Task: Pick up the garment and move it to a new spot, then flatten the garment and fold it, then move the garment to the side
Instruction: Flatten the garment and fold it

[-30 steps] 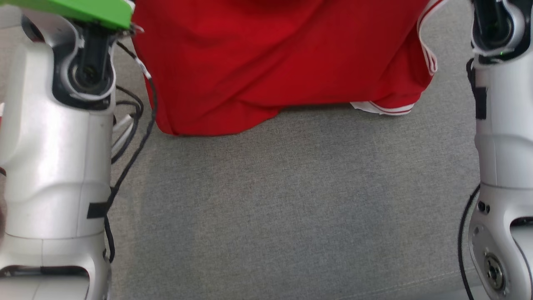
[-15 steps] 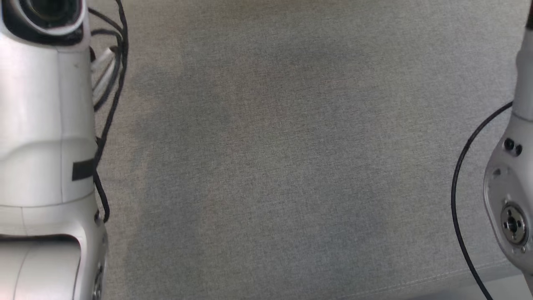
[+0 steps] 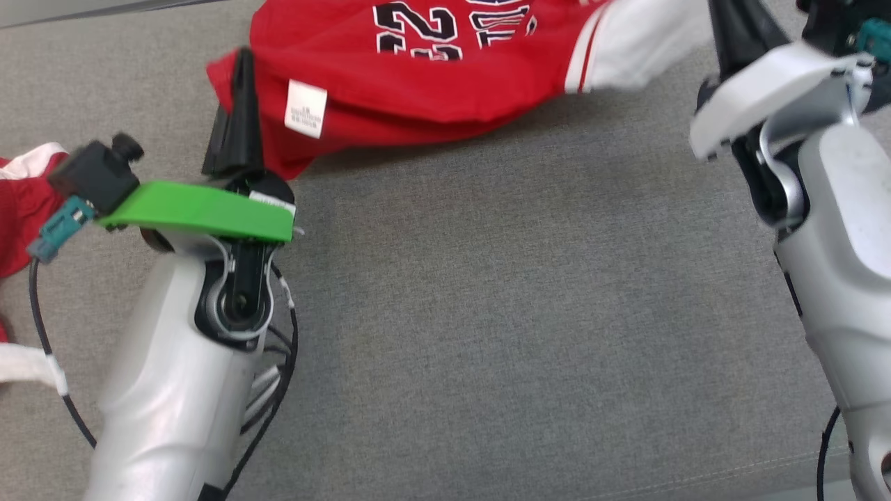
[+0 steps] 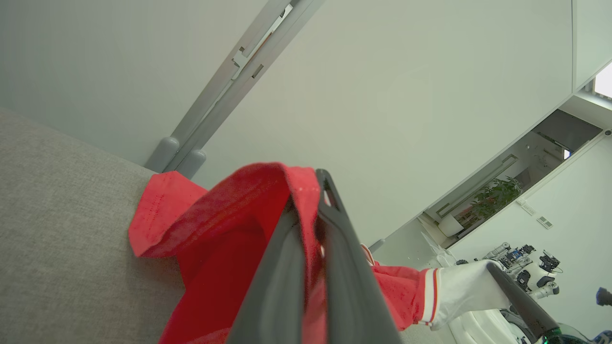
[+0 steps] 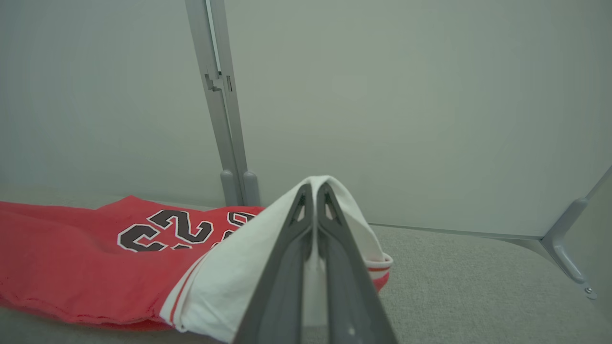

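The garment (image 3: 431,76) — a red jersey with black numerals outlined in white and a white, red-striped sleeve — is spread across the far part of the grey upholstered surface (image 3: 501,313). Both of its ends are raised off that surface.

The left gripper (image 3: 243,66) is clamped on the red hem at the end nearer the surface's left side. In the left wrist view the red cloth is pinched between the 2 dark fingers (image 4: 277,286) and draped over their tips. A white label (image 3: 306,108) hangs from the hem just beside this grip, above the surface.

The right gripper (image 3: 727,21) is closed on the white sleeve toward the surface's right side. In the right wrist view the sleeve is folded over the 2 pressed-together fingers (image 5: 287,267), and the jersey's middle sags back onto the surface behind them.

A green bracket (image 3: 202,212) is carried on the left wrist, above the surface. A second piece of red and white cloth (image 3: 21,202) lies at the surface's left edge — whether it belongs to the jersey cannot be told. A metal post (image 5: 224,119) rises at the surface's far edge, against a pale wall (image 5: 406,95).
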You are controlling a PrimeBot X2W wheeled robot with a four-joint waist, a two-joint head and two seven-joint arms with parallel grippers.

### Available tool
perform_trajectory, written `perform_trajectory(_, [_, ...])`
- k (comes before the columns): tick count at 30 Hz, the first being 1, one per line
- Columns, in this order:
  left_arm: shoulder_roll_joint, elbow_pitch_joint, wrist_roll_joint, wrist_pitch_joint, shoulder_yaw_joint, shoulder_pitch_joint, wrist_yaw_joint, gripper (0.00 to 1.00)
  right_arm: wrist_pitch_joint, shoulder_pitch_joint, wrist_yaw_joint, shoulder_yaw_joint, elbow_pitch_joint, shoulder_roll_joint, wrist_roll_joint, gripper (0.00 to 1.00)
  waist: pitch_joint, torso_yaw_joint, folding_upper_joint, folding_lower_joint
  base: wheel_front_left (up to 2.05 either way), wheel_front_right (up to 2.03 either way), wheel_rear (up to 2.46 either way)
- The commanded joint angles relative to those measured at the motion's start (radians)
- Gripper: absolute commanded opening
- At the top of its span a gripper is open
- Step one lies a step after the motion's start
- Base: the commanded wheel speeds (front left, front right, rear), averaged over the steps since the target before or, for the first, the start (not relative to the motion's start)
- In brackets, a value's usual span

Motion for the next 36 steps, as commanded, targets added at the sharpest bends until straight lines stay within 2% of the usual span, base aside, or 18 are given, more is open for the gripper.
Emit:
perform_trajectory(1, [0.012, -0.002, -0.028, -0.003, 0.009, 0.049, -0.004, 0.0, 0.051, 0.063, -0.001, -0.003, -0.026, -0.019, 0.04, 0.0, -0.045, 0.007, 0.0, 0.0, 0.0, 0.0, 0.0])
perform_trajectory(5, [0.047, 0.003, -0.086, -0.002, -0.041, 0.176, -0.004, 0.0, 0.248, 0.247, -0.001, -0.038, -0.134, -0.062, 0.119, 0.0, -0.111, 0.001, 0.0, 0.0, 0.0, 0.0, 0.0])
perform_trajectory(10, [0.117, -0.004, -0.134, 0.006, -0.153, 0.301, -0.004, 0.0, 0.461, 0.491, -0.001, -0.142, -0.287, -0.071, 0.121, 0.0, -0.179, 0.0, 0.0, 0.0, 0.0, 0.0, 0.0])
perform_trajectory(14, [0.156, 0.015, -0.143, 0.005, -0.217, 0.374, -0.004, 0.0, 0.616, 0.663, -0.001, -0.228, -0.402, -0.033, 0.1, 0.0, -0.224, 0.002, 0.0, 0.0, 0.0, 0.0, 0.0])
perform_trajectory(20, [0.184, 0.042, -0.167, 0.004, -0.283, 0.471, -0.004, 0.0, 0.825, 0.858, -0.001, -0.32, -0.562, 0.034, 0.056, 0.0, -0.271, -0.002, 0.0, 0.0, 0.0, 0.0, 0.0])
perform_trajectory(26, [0.216, 0.093, -0.169, 0.037, -0.327, 0.563, -0.004, 0.0, 0.931, 0.994, -0.001, -0.357, -0.628, 0.058, 0.02, 0.0, -0.316, 0.005, 0.0, 0.0, 0.0, 0.0, 0.0])
perform_trajectory(36, [0.238, -0.001, -0.196, 0.068, -0.354, 0.69, 0.044, 0.0, 0.957, 1.082, -0.001, -0.405, -0.649, 0.094, -0.012, 0.0, -0.353, 0.024, 0.0, 0.0, 0.0, 0.0, 0.0])
